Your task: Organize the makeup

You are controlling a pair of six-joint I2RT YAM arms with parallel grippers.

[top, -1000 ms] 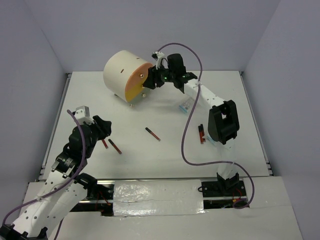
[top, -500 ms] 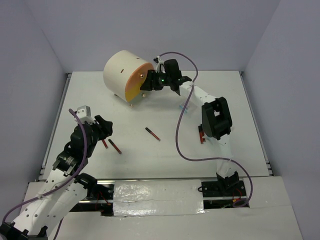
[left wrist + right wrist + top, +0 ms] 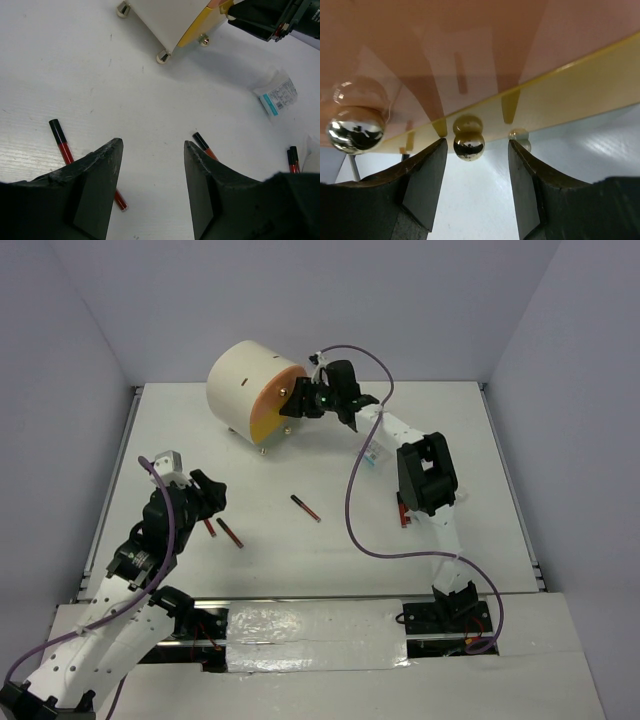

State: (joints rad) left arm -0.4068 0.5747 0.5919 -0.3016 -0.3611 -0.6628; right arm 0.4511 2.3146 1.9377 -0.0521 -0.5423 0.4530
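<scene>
Slim black-and-red sticks lie on the white table: two by my left gripper (image 3: 209, 527) (image 3: 230, 533), one mid-table (image 3: 305, 507), and a pair beside the right arm (image 3: 403, 508). A clear packet with white-blue contents (image 3: 372, 453) lies under the right forearm. My left gripper (image 3: 205, 490) is open and empty above the table; its view (image 3: 152, 150) shows one stick (image 3: 61, 145) to its left and another stick (image 3: 204, 145) to its right. My right gripper (image 3: 298, 403) is open at the chest's orange-yellow drawer front (image 3: 272, 408). Its jaws (image 3: 476, 145) straddle a small gold knob (image 3: 468, 145) without touching it.
The cream cylindrical chest (image 3: 240, 385) lies at the back of the table on small gold feet (image 3: 162, 57). A larger gold knob (image 3: 355, 129) sits to the left of the straddled one. Grey walls close in the table's back and sides.
The right arm's elbow swung left and its wrist closed in on the chest's drawer front. The left arm has hardly moved. No makeup moved.
</scene>
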